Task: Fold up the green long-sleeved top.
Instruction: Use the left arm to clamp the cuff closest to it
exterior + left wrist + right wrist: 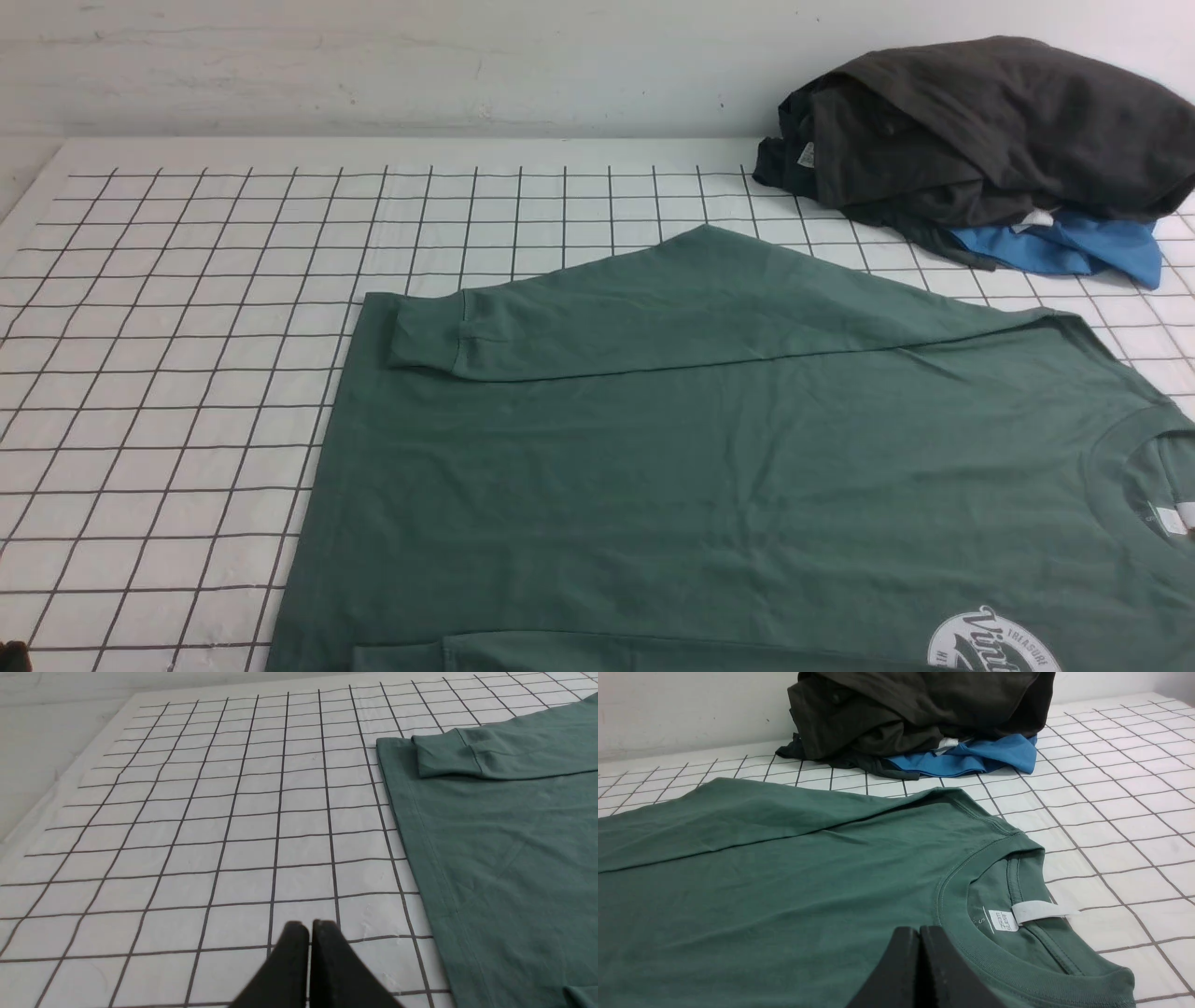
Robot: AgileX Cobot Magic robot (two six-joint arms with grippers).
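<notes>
The green long-sleeved top (709,467) lies flat on the gridded table, neck to the right, hem to the left. Its far sleeve is folded across the body, the ribbed cuff (429,336) resting near the hem corner. A white round logo (994,644) shows at the front edge. In the left wrist view my left gripper (308,926) is shut and empty over bare grid, left of the top's hem (406,826). My right gripper (919,931) is shut and empty over the chest, just beside the collar (971,868) with its white label (1036,911). Neither gripper shows in the front view.
A crumpled dark charcoal garment (980,131) lies heaped at the back right on a bright blue garment (1064,247), against the wall. The white grid-lined table cover (187,373) stretches left of the top.
</notes>
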